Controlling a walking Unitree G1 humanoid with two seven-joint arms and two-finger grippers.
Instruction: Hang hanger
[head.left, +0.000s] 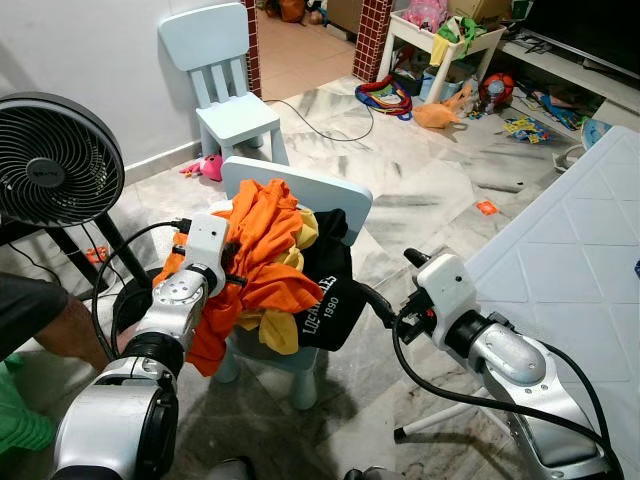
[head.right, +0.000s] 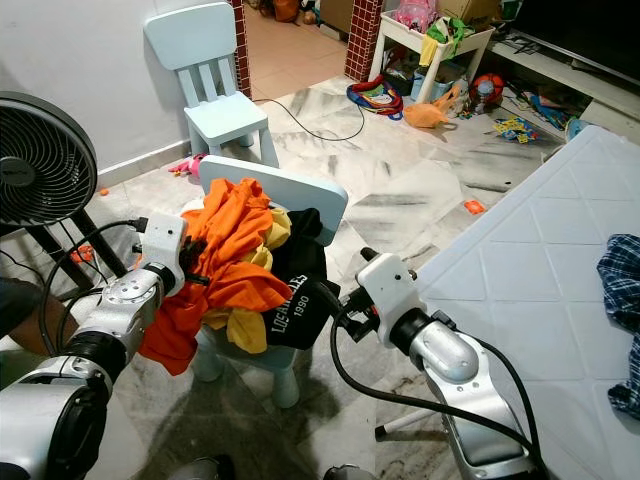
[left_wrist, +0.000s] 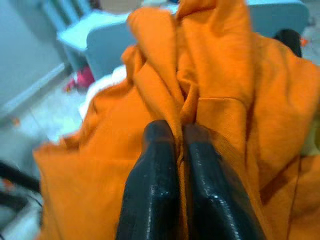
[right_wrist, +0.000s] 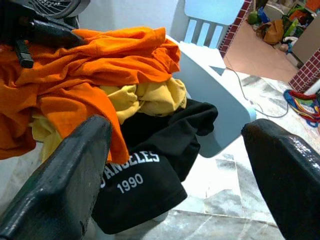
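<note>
A heap of clothes lies on a small light-blue chair (head.left: 335, 196): an orange shirt (head.left: 262, 235) on top, a yellow garment (head.left: 281, 331) under it and a black shirt (head.left: 330, 300) printed "1990" hanging off the front. My left gripper (left_wrist: 179, 132) is shut on a fold of the orange shirt at the heap's left side (head.left: 236, 258). My right gripper (head.left: 388, 282) is open just right of the black shirt, and in the right wrist view its fingers (right_wrist: 65, 175) frame the heap without touching it.
A black fan (head.left: 55, 160) stands at the left, with a person's leg (head.left: 45, 322) below it. A second blue chair (head.left: 225, 90) is by the wall. A white patterned table (head.left: 570, 250) with a plaid cloth (head.right: 622, 300) borders the right. Toys litter the far floor.
</note>
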